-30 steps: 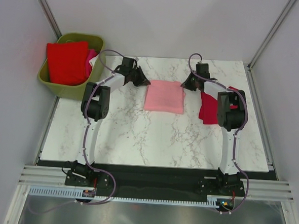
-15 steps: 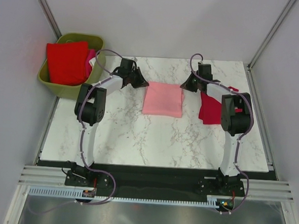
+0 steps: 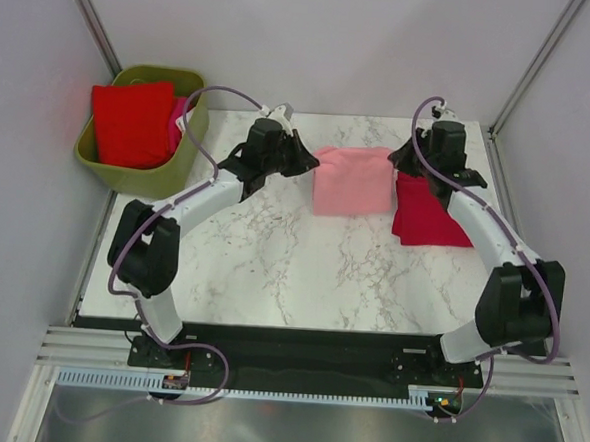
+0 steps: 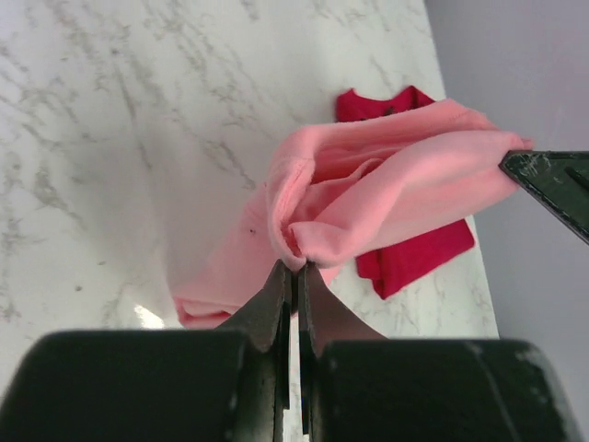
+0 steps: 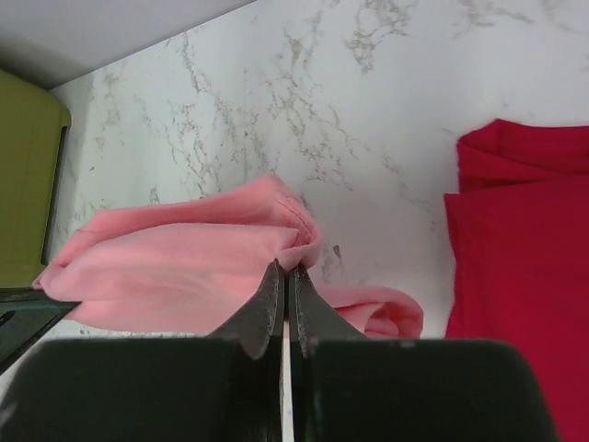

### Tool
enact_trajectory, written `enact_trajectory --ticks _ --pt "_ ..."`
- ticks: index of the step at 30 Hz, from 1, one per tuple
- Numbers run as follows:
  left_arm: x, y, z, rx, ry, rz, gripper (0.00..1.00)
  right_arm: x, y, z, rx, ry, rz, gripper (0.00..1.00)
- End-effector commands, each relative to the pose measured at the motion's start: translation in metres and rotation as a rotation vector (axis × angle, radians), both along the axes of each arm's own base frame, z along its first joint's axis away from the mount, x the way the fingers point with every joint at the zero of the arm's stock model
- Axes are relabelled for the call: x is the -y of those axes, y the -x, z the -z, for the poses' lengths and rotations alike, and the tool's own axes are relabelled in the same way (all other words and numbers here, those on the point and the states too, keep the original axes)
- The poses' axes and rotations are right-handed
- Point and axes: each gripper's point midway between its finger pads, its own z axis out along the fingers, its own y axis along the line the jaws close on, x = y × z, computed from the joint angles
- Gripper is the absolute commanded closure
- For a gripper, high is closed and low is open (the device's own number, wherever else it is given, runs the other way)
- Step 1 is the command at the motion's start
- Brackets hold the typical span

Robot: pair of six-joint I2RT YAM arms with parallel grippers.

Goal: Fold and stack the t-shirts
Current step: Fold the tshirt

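The light pink t-shirt [image 3: 352, 180] is toward the far edge of the table [image 3: 273, 260], folded and bunched. It is pinched at both ends. The left end effector [image 3: 304, 161] is at its left edge, fingers pressed together on a gathered fold of the cloth. In the left wrist view the fabric puckers right at the fingertips [image 4: 294, 269] and stretches away from them toward the other arm. The right end effector [image 3: 411, 160] is at the shirt's right edge, also clamped on a fold. In the right wrist view the pink cloth [image 5: 184, 262] spreads out to the left of its closed tips [image 5: 285, 269]. A loose part of the shirt sags below the held folds, and it looks to reach the table.

Just right of the light pink t-shirt, touching or nearly touching it, the dark crimson t-shirt [image 3: 428, 211] lies flat and folded on the table. Well to the left of the light pink t-shirt, off the table's far left corner, the olive-green basket [image 3: 184, 152] holds a bright red t-shirt [image 3: 131, 121], with a sliver of hot pink cloth [image 3: 178, 114] beside it.
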Motion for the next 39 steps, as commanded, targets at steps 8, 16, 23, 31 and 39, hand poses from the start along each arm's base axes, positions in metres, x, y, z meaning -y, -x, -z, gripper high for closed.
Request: enact_trajectory --ticks 8,16,23,31,39 --pt "0.083 0.09 -0.112 0.219 0.131 0.104 0.98 0.123 0.065 -0.063 0.038 0.121 0.354 1.0" --pt "0.16 0.121 -0.121 0.219 0.169 0.172 0.98 0.202 0.092 -0.052 -0.039 0.137 0.559 1.0" --pt "0.223 0.142 -0.099 0.177 0.184 0.245 0.98 0.236 0.097 -0.04 -0.081 0.132 0.642 1.0" --pt "0.241 0.134 -0.082 0.168 0.181 0.23 0.98 0.246 0.09 -0.039 -0.087 0.116 0.65 1.0" --pt "0.24 0.129 -0.069 0.175 0.152 0.217 0.98 0.227 0.083 -0.027 -0.103 0.048 0.549 1.0"
